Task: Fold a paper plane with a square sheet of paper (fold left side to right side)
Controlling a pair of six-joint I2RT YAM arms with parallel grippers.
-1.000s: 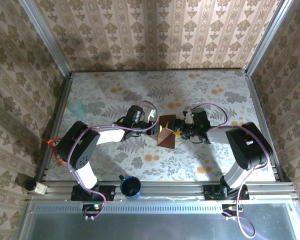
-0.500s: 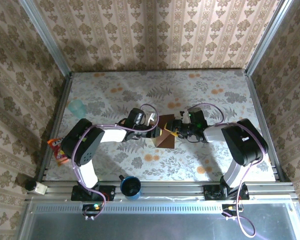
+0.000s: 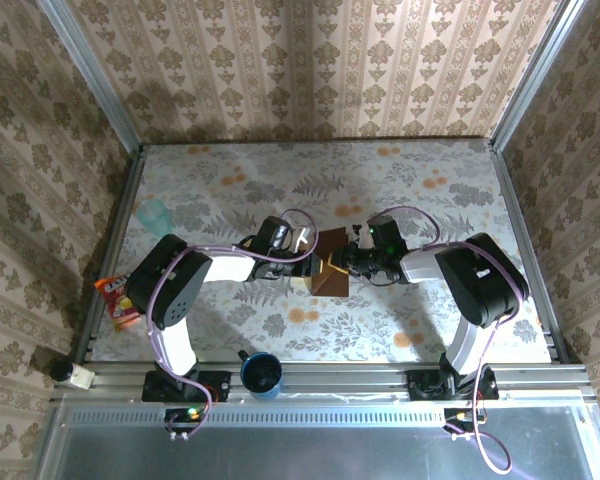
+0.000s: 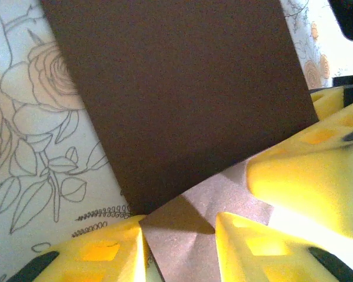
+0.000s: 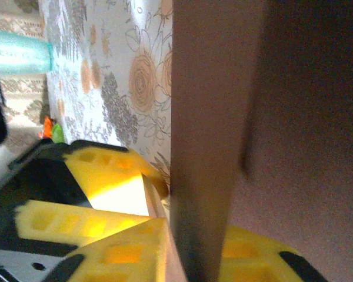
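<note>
Dark reddish-brown square sheet of paper [image 3: 331,272], matte and unmarked, lies partly folded with one paler flap lifted, in the middle of the table [image 3: 230,190]. The left gripper [image 4: 179,235] has its jaws parted, loose around a corner. The right gripper [image 5: 194,258] is closing on the upright fold.

Paper sheet [image 5: 215,117] — blurred, edges cropped

the paper sheet [image 4: 182,88] is thin, matt, dark brown and faintly grainy; the tablecloth [image 4: 35,117] looks smooth and printed; the near rail [image 3: 330,378] is dull silver metal.
</note>
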